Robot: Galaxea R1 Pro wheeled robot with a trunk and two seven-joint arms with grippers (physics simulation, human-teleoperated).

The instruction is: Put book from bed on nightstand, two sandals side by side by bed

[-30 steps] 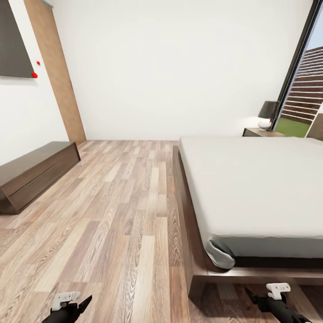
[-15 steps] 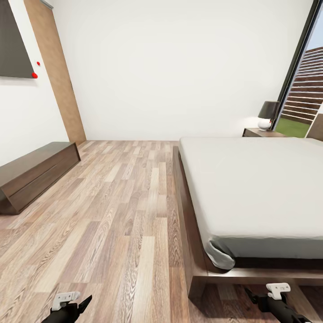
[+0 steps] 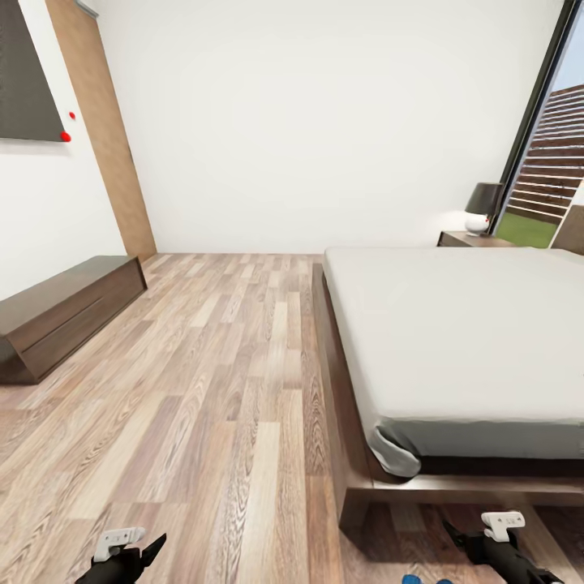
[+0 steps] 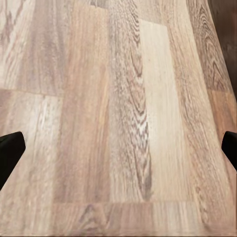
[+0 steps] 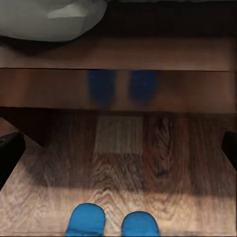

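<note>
Right wrist view: two blue sandals [image 5: 112,221], one bed [image 3: 462,324]

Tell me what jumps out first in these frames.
The wide bed with its off-white mattress takes up the right of the head view, on a brown plank floor. In the right wrist view, two bright blue sandals lie side by side on the floor before the bed's dark base, mirrored in its glossy wood. A lamp stands on the nightstand beyond the bed.

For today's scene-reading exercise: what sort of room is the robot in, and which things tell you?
Most likely a bedroom: a wide low bed with an off-white mattress, a nightstand carrying a lamp beside it, and a long low drawer cabinet along the wall.
</note>
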